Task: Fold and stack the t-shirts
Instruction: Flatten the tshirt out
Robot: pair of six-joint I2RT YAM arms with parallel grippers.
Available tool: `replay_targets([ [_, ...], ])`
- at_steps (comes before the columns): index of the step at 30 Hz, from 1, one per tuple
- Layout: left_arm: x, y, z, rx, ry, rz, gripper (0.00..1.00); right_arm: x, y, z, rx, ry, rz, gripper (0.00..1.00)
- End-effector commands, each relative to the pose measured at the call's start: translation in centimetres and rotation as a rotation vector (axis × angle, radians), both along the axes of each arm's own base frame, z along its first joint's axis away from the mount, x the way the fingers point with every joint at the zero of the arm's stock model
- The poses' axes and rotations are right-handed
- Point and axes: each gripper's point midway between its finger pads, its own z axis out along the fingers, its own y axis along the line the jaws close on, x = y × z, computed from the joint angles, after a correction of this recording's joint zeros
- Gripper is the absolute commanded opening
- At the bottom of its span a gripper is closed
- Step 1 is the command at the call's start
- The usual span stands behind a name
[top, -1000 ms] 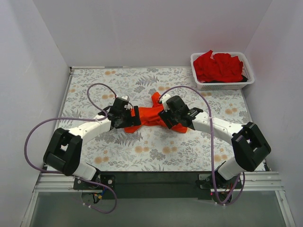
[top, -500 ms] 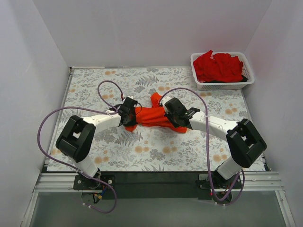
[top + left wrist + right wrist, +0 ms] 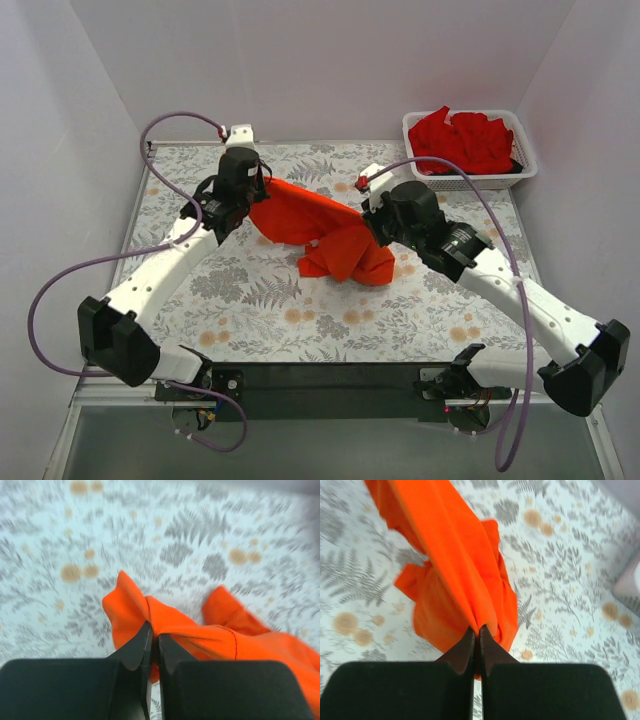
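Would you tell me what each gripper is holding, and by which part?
Both pinch the orange-red t-shirt: left gripper on a bunched fold at one end, right gripper on gathered cloth at the other.

Matt, creased cloth: the orange-red t-shirt [image 3: 318, 232] and the deeper red t-shirts [image 3: 462, 140]. The table [image 3: 260, 320] wears a smooth, matt floral print. Matt black plastic forms the left gripper [image 3: 154, 632] and right gripper [image 3: 476, 634]; the basket [image 3: 470, 183] is rigid white plastic mesh.

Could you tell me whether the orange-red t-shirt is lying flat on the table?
No, the orange-red t-shirt is bunched and held up between the left gripper and right gripper, each pinching it.
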Motion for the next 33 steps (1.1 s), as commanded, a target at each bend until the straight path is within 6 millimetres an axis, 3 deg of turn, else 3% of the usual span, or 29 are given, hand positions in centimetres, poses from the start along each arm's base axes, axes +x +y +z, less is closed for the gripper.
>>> replay_targets([
  [1,0.1,5.9,9.1,0.155,-0.191,0.144,0.00,-2.0,-0.3,4.0,0.075,-0.020,0.068,0.01],
  [5,-0.1,6.3,17.1,0.142,-0.347,0.135,0.00,-3.4,0.6,8.3,0.180,-0.073,0.153,0.01],
  [10,-1.5,7.2,20.5,0.156,-0.402,0.132,0.00,-3.7,0.3,10.4,0.210,-0.112,0.151,0.01],
  [18,-7.5,10.6,26.2,0.109,-0.542,0.184,0.00,-6.8,1.8,13.7,0.299,-0.143,0.339,0.01],
  [21,-8.0,10.9,28.0,0.109,-0.580,0.182,0.00,-6.8,1.9,14.7,0.309,-0.167,0.352,0.01],
  [23,-7.3,10.5,28.7,0.136,-0.597,0.165,0.00,-5.5,1.3,14.4,0.286,-0.174,0.279,0.01],
  [27,-3.8,8.1,26.5,0.186,-0.550,0.092,0.00,-2.4,-0.2,12.6,0.212,-0.177,0.099,0.01],
  [33,5.4,2.8,18.0,0.250,-0.413,-0.012,0.00,4.8,-3.6,6.9,0.039,-0.188,-0.174,0.01],
])
